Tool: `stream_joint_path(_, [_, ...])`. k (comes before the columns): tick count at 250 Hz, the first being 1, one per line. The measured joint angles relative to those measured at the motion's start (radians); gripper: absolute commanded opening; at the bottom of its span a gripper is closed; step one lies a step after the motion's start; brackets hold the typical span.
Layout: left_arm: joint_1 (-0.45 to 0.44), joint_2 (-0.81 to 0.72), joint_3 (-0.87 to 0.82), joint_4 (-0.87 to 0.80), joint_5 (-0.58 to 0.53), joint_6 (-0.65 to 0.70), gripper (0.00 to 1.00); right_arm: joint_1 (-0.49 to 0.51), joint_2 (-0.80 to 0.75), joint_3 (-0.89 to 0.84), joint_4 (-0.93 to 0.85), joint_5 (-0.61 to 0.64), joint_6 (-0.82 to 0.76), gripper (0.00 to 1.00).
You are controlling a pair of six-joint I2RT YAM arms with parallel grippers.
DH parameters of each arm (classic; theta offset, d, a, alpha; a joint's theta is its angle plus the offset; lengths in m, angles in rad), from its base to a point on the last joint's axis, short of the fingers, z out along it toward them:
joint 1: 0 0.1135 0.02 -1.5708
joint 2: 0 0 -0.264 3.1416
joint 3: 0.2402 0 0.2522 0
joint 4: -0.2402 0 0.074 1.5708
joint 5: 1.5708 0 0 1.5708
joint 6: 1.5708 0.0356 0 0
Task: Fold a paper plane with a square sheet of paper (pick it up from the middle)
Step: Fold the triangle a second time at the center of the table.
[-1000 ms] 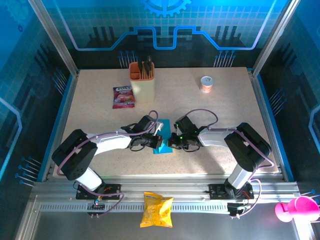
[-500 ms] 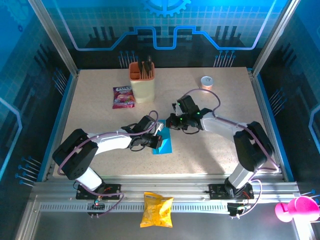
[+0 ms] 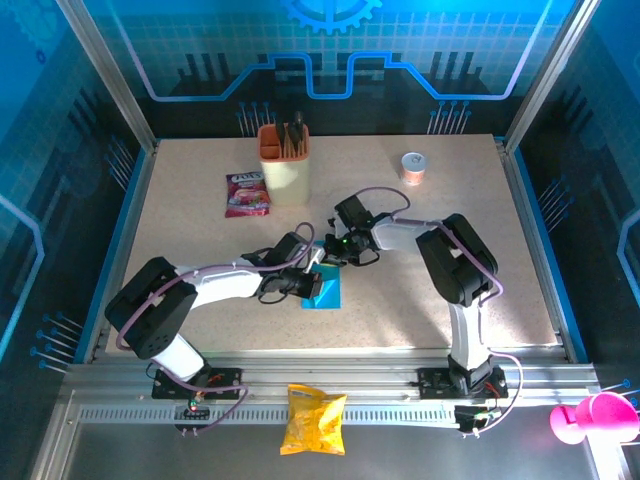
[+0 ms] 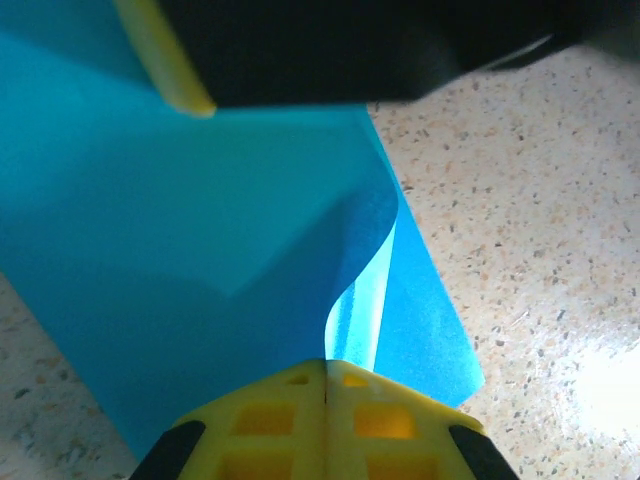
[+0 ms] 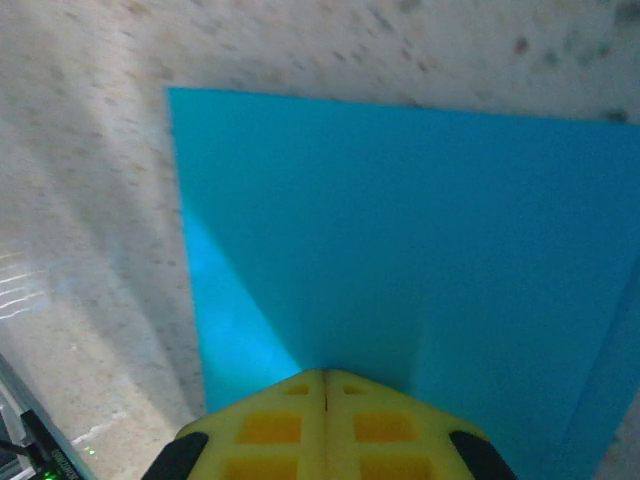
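the square sheet of paper (image 3: pixel 328 290) lies on the table (image 3: pixel 437 305) between the 2 grippers, already doubled over, with 1 flap curling up off the layer beneath. in the left wrist view that curled edge (image 4: pixel 362 290) runs straight into the seam of the left gripper (image 4: pixel 325 378), whose yellow fingers are pressed together on it. the rest of the sheet spreads flat ahead of and to the left of those tips. the right gripper (image 5: pixel 325 385) is closed too. its tips sit at the near edge of the paper (image 5: pixel 420 230), which stretches flat ahead of it; i cannot tell whether it pinches any. from above, the right gripper (image 3: pixel 337 252) is just beyond the left gripper (image 3: pixel 312 281). farther beyond both stand an orange-cream holder (image 3: pixel 284 165), a pink snack packet (image 3: pixel 247 194) and a small cup (image 3: pixel 412 167).
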Motion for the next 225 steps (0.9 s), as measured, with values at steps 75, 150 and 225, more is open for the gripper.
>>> stream_joint_path(75, [0.006, 0.0, 0.01, -0.006, -0.001, 0.013, 0.0, 0.003, 0.001, -0.01, 0.031, 0.002, 0.026, 0.0])
stream_joint_path(150, [0.023, 0.001, 0.029, -0.017, -0.024, 0.035, 0.0, 0.003, 0.001, -0.018, 0.047, -0.001, 0.036, 0.0])
stream_joint_path(225, [0.026, 0.034, 0.035, -0.019, -0.053, 0.051, 0.0, 0.003, 0.0, -0.02, 0.053, -0.001, 0.036, 0.0])
